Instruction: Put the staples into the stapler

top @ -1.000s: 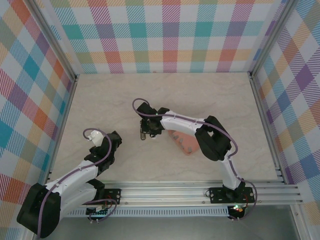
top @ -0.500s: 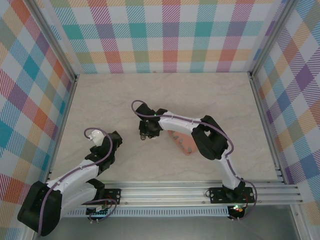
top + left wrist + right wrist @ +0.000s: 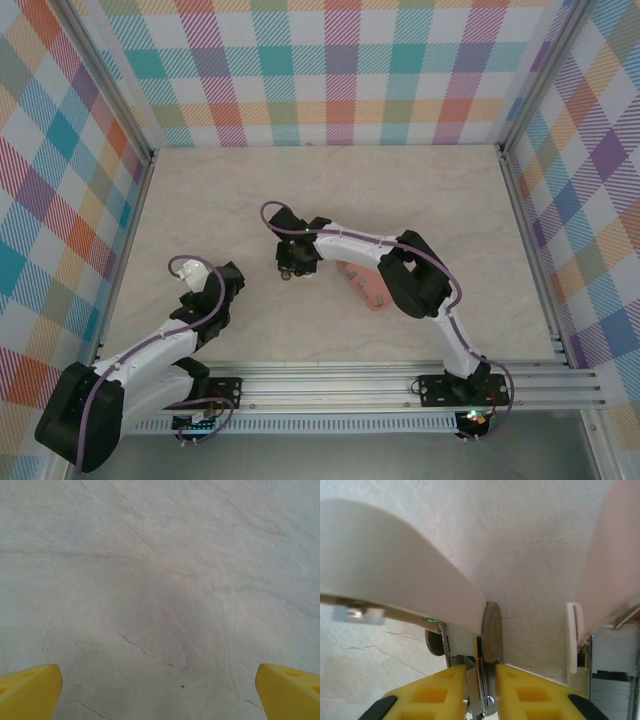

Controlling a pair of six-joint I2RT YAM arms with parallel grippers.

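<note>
Here the right pincer (image 3: 481, 682) nips the stapler (image 3: 395, 555) by its metal plate; left pincer (image 3: 159, 692) gapes empty.

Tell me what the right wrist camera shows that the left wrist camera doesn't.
Right wrist camera: the right tool is shut on a thin metal part of the stapler, right beside a round hinge disc. The stapler's white body curves overhead, and a pale pink piece sits at the right edge.
Left wrist camera: the left tool is wide open above the table, gripping nothing.
Both: yellow fingers at the bottom of the picture, and the same pale marbled tabletop.
</note>
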